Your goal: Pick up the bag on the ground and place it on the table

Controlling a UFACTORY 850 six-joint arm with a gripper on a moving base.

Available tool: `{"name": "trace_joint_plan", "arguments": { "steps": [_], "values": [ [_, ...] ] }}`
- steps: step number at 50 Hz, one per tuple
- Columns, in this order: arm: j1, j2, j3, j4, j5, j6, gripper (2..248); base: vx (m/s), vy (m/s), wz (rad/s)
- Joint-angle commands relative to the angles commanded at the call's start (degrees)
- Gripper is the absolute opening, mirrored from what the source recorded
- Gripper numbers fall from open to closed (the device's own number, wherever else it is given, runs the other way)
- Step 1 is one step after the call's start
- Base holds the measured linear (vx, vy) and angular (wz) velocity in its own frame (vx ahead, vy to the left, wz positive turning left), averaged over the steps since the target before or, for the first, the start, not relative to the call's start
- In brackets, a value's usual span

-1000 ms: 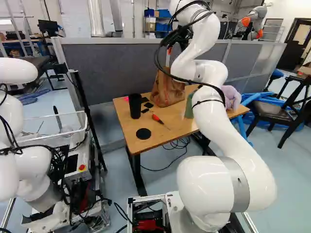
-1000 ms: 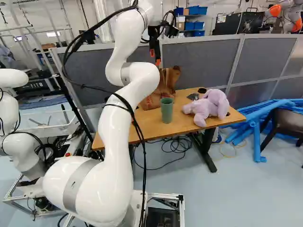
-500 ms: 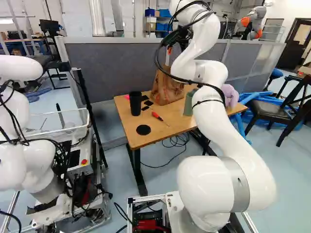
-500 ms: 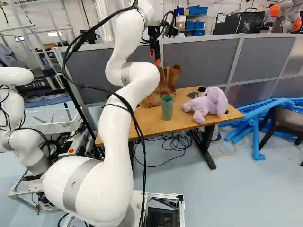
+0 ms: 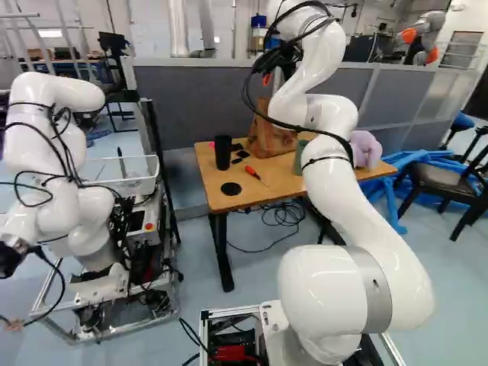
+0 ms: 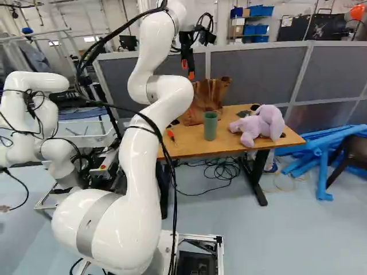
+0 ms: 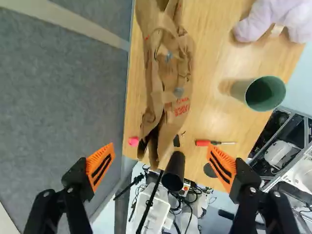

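Upper middle in the right base view, my claw (image 6: 188, 70) hangs with its fingers (image 7: 101, 165) spread wide, gripping nothing. Ahead of them is the brown bag (image 7: 168, 97), standing on the table (image 6: 189, 148), toward the back edge, not on the ground. I judge it paper: light unless loaded, soft, quick to crumple or tear. I'd pinch the gathered top, one finger each side. Farther out, right of centre in that base view, are the cup (image 6: 210, 126) and toy (image 6: 261, 125). Since the earlier frame my base has moved, sliding the scene rightward; my arm (image 6: 137, 154) and the bag's spot on the table are unchanged.
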Motion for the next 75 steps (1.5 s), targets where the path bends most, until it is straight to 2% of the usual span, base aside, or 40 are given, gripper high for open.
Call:
{"name": "trace_joint_plan", "arguments": {
  "steps": [11,46,75],
  "values": [
    [0.0,0.0,0.0,0.0,0.0,0.0,247,-0.124,0.002,0.368],
    [0.0,0.1,0.3,0.0,0.3,-0.1,247,-0.032,-0.021,0.005],
    [0.2,2.3,4.8,-0.2,4.2,-1.8,247,0.0,0.0,0.0]
  ]
}}
